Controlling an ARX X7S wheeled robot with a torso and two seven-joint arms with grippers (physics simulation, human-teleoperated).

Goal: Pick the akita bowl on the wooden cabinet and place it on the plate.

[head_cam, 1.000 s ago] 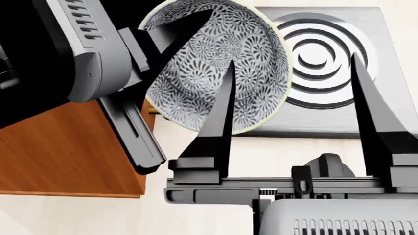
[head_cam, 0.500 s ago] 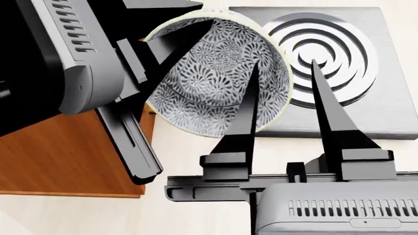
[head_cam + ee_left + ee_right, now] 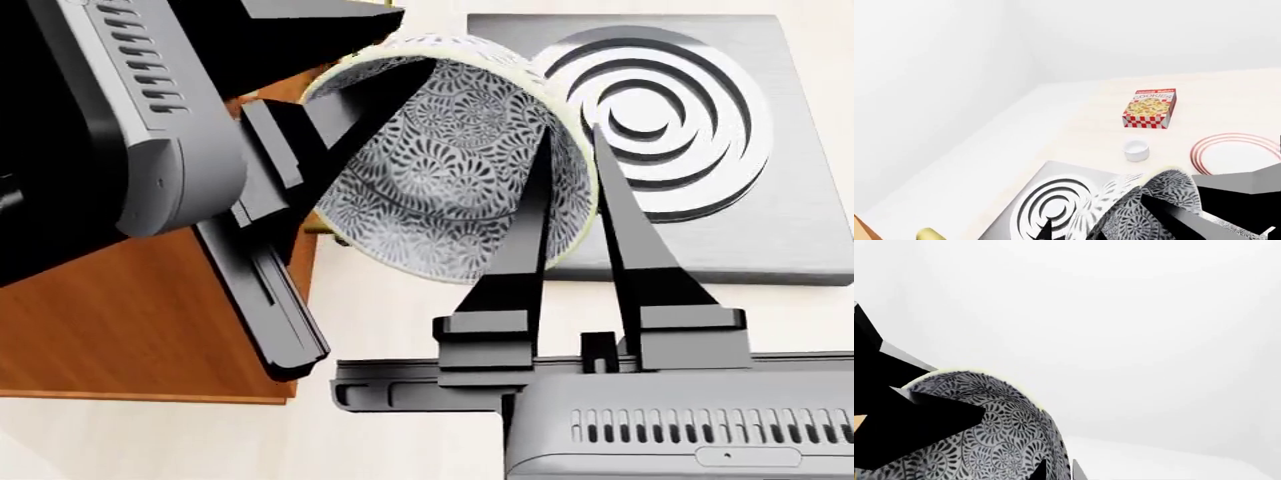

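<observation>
**A:** Pale desk (image 3: 1074,125) under plain white walls is all we've got for a room. Out on it sit a cookie box (image 3: 1150,108), a small white cup (image 3: 1135,150) and the plate (image 3: 1234,152) with its red rings, all well apart from the action.

**B:** Yep, and the akita bowl (image 3: 447,170) is up in the air, tipped on its side, over the edge of the wooden cabinet (image 3: 120,320) and the grey stove (image 3: 694,150).

**A:** We see the left hand (image 3: 354,100) clenched on its rim, one finger inside, one outside.

**B:** Right hand (image 3: 571,180) too: its fingers (image 3: 527,230) are nearly together, pinching the bowl's wall on the stove side. So both are grasping the same bowl.
</observation>
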